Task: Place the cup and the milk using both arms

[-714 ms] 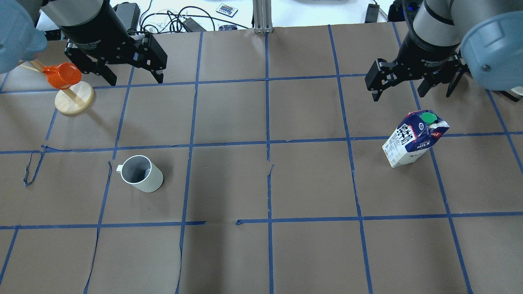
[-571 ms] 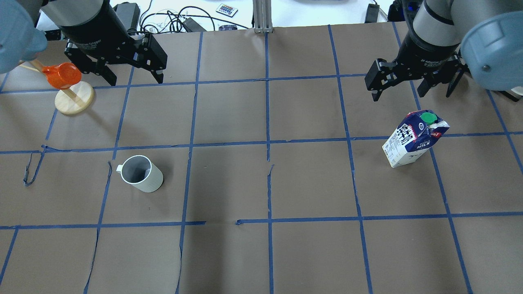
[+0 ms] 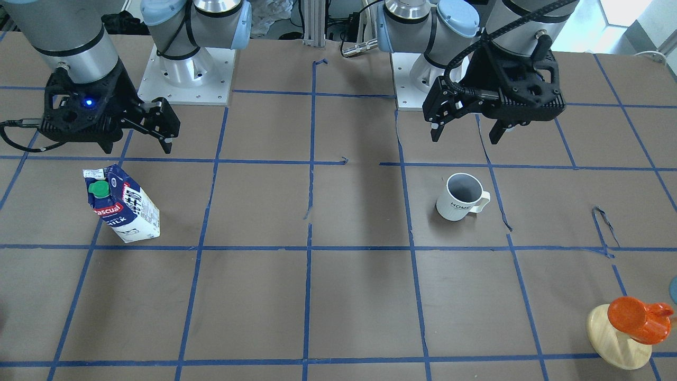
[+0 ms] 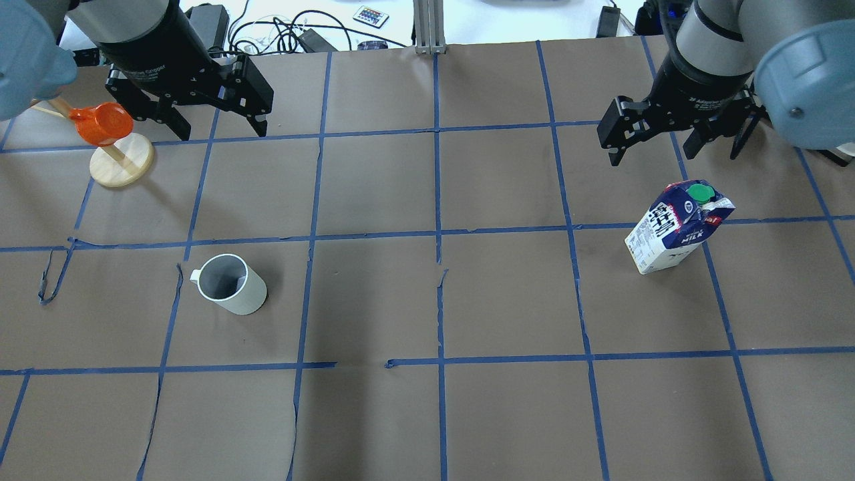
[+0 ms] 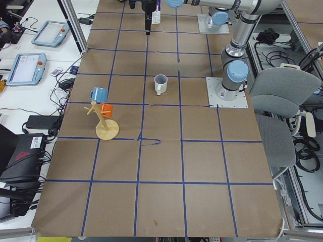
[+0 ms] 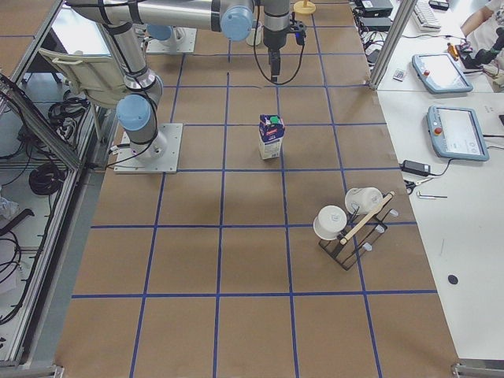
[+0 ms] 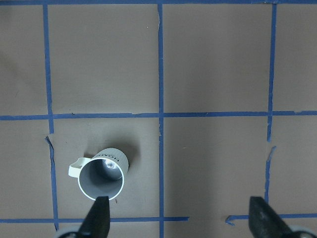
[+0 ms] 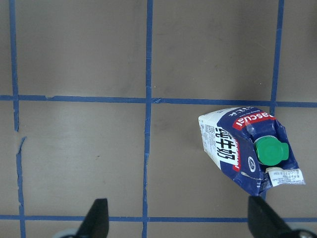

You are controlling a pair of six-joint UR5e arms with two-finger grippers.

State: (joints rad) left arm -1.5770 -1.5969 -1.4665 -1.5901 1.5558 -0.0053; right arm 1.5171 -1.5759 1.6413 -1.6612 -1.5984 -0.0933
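The white cup (image 4: 230, 284) stands upright on the brown paper on the left half, handle to the left; "HOME" shows in the front-facing view (image 3: 459, 198). My left gripper (image 4: 220, 130) is open and empty, high and beyond the cup; in its wrist view (image 7: 179, 213) the cup (image 7: 101, 176) sits just above the left fingertip (image 7: 100, 210). The milk (image 4: 676, 227) stands upright on the right half, green cap on top. My right gripper (image 4: 668, 150) is open and empty, above and beyond the carton, which shows to the right in its wrist view (image 8: 247, 148).
A wooden mug stand (image 4: 120, 167) with an orange mug (image 4: 100, 123) is at the far left, well away from my left gripper. A black rack with white mugs (image 6: 350, 228) stands off to the right. Cables (image 4: 267, 30) lie past the table's far edge.
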